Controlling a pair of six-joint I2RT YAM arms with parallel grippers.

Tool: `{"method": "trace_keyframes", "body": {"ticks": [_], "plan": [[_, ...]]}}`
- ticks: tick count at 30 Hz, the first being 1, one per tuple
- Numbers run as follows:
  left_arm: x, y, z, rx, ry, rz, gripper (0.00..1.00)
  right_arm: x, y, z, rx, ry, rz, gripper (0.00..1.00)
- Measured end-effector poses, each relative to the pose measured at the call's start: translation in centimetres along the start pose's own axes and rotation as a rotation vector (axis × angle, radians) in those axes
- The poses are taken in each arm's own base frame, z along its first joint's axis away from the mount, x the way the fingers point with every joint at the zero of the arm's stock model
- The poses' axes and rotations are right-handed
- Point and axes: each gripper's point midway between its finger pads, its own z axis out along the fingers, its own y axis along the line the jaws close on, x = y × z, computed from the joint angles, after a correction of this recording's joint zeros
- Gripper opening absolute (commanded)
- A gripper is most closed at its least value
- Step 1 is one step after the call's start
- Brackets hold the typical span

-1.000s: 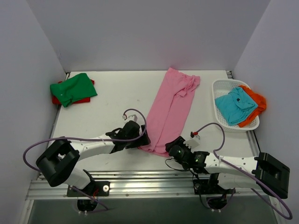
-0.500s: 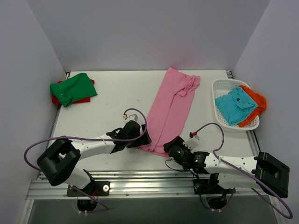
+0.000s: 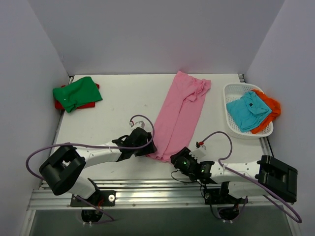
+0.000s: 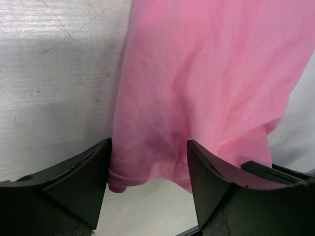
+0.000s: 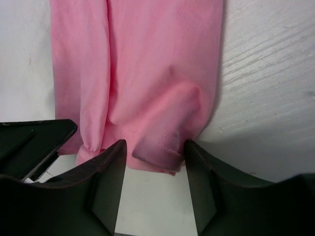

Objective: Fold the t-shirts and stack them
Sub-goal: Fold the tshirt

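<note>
The pink t-shirt [image 3: 179, 110] lies folded into a long strip down the middle of the table, its hem at the near end. My left gripper [image 3: 150, 147] is low at the hem's left corner. In the left wrist view the left gripper [image 4: 148, 147] stands open, the pink hem [image 4: 147, 169] lying between its fingers. My right gripper [image 3: 175, 158] is at the hem's right corner. The right gripper [image 5: 155, 147] also stands open, its fingers astride the rolled hem corner [image 5: 157, 152]. A green t-shirt [image 3: 76, 93] rests folded on a red one [image 3: 89, 105] at the far left.
A white mesh basket [image 3: 231, 126] at the right edge holds a teal t-shirt [image 3: 247, 110] and an orange one [image 3: 269, 109]. Grey walls close in the table on three sides. The arms' cables arc above the near table.
My right gripper has slid left and nearer, onto the hem's right corner. The left gripper's jaws have narrowed around the left corner. The shirt itself has not shifted.
</note>
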Motion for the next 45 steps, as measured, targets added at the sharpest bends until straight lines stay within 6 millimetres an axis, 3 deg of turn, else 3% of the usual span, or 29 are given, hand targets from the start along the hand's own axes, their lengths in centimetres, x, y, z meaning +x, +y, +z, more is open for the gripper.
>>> {"method": "trace_keyframes", "body": {"ticks": [11,16,19,21,22,32,39,45], "plan": [[0.4,0.5,0.1,-0.014,0.009,0.001,0.5,0.5,-2.0,-0.3,0.03,0.021,-0.009,0.0],[0.5,0.6,0.3,-0.017,0.012,0.0,0.4,0.3,-2.5,-0.6,0.027,0.026,-0.001,0.0],[0.6,0.5,0.7,-0.009,0.01,-0.001,0.24,0.3,-2.6,-0.7,0.028,0.026,-0.001,0.0],[0.6,0.3,1.1,0.002,0.009,-0.006,0.04,0.3,-2.7,-0.7,0.03,0.026,-0.002,0.0],[0.7,0.1,1.2,0.009,0.011,-0.01,0.02,0.2,-2.7,-0.7,0.031,0.025,-0.004,0.0],[2.1,-0.7,0.5,0.022,0.014,-0.008,0.02,0.1,-2.9,-1.9,0.078,0.044,-0.118,0.0],[3.0,-2.0,-3.3,0.026,-0.007,0.005,0.02,0.1,-1.8,-5.0,0.075,0.087,-0.175,0.0],[2.1,-3.6,-5.8,0.058,-0.041,0.01,0.02,-1.3,-2.2,-7.2,0.079,0.08,-0.172,0.0]]}}
